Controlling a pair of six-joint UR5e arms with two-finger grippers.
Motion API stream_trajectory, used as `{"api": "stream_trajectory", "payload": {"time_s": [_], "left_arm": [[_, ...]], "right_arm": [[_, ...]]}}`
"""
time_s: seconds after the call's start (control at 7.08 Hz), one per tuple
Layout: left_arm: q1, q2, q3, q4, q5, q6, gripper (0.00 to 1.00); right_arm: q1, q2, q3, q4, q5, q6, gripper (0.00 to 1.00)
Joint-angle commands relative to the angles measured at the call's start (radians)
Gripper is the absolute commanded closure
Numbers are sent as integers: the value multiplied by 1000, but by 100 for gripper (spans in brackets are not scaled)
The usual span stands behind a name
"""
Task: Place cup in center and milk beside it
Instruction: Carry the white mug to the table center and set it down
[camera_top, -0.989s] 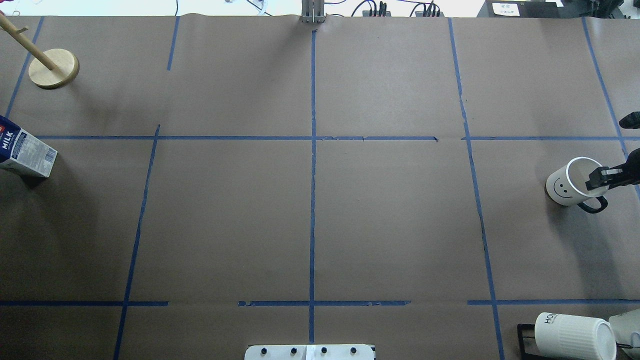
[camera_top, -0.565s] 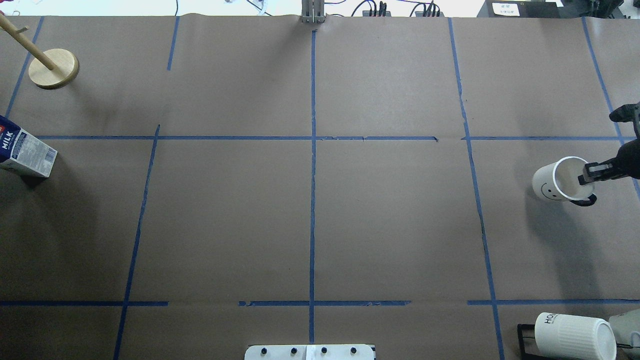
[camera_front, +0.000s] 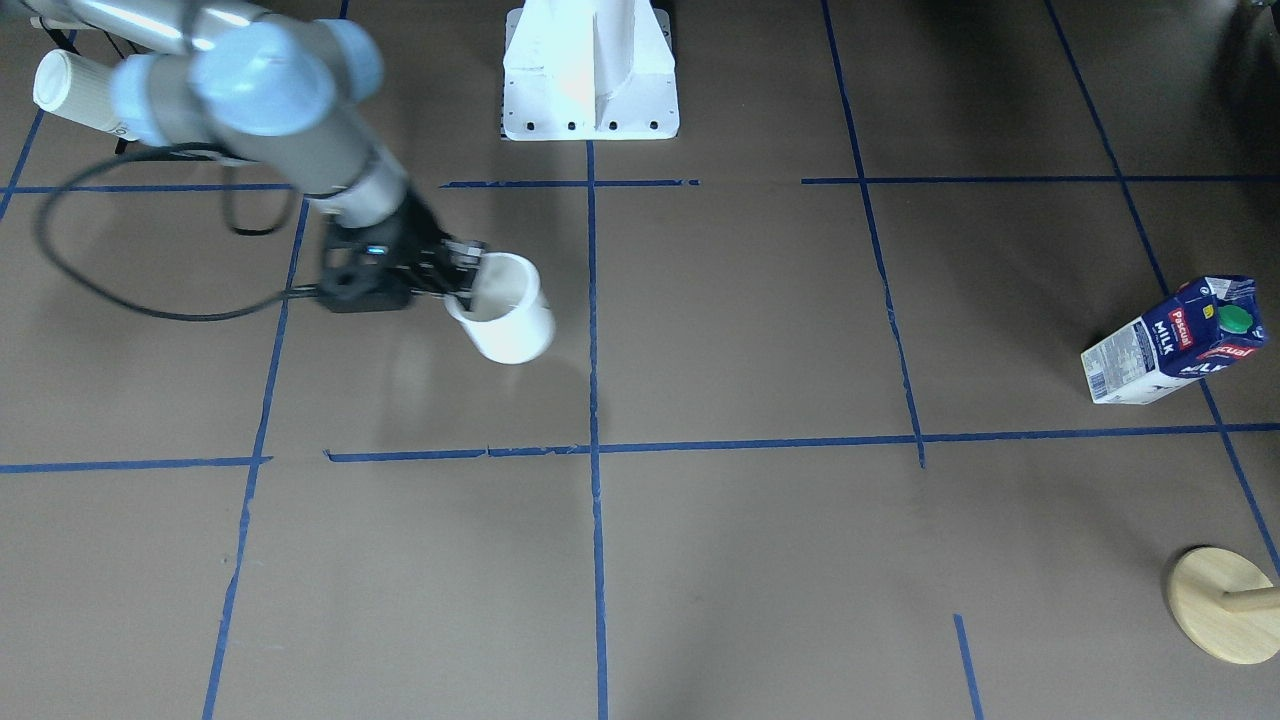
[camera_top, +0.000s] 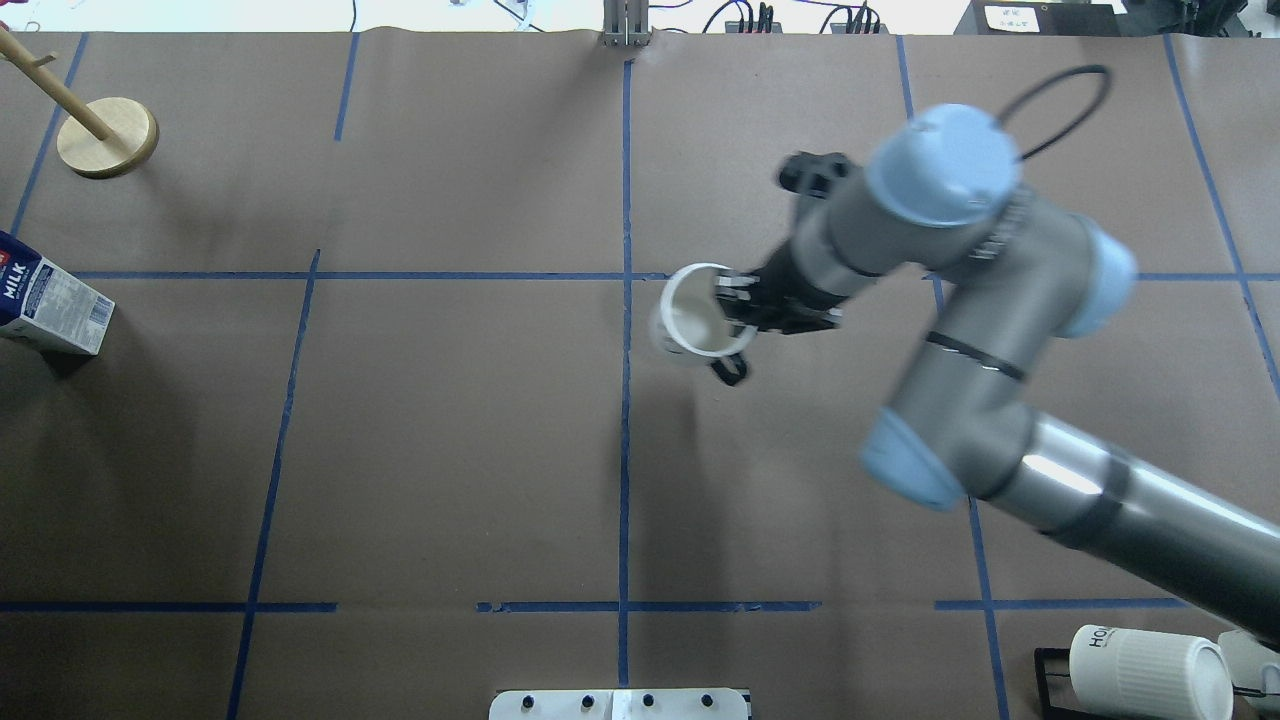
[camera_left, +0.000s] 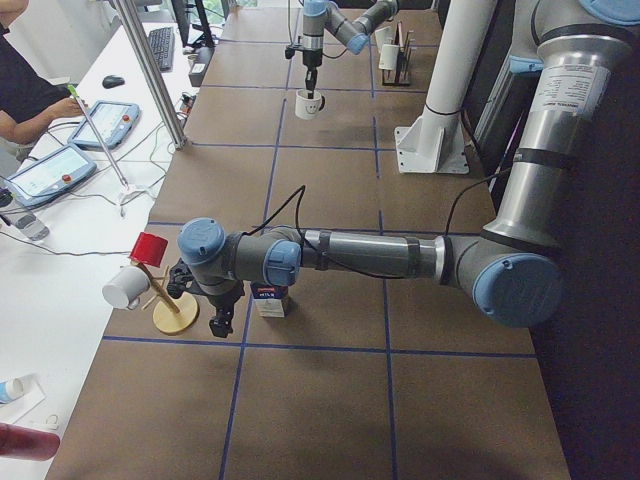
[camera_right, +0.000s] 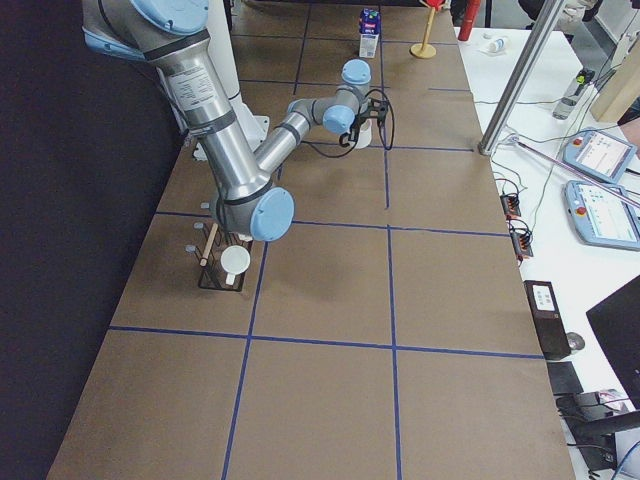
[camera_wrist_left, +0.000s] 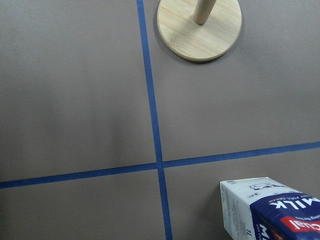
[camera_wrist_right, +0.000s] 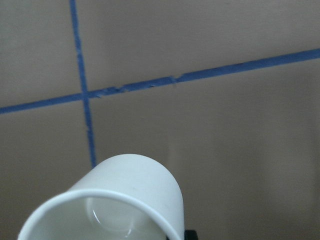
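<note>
white cup (camera_top: 690, 322) with black handle, dark blue milk carton (camera_front: 1175, 343) with green cap and red label, brown table (camera_top: 450, 450) gridded in blue tape (camera_top: 625, 450), pale wood stand (camera_top: 107, 137)

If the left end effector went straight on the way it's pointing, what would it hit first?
The left end effector points down, so probably bare table by the tape cross, between milk and stand; depth is unclear.
</note>
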Motion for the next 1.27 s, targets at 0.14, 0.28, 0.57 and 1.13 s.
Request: {"api": "stream_trajectory", "payload": {"time_s": [0.14,0.28,0.57,1.13], "left_arm": [[-1,0,-2,0,0,0,0],[-1,0,-12,-2,1,0,0],[-1,-12,-44,11,-18,-34,0],[82,-25,-98,3,-18,-285,0]], "right_arm": [[-24,167,-197,-28,-80,81,100],[-24,169,-222,-27,-111,81,100],[-24,158,-219,-35,-110,76,75],[6,55,-89,-29,-74,64,0]]}}
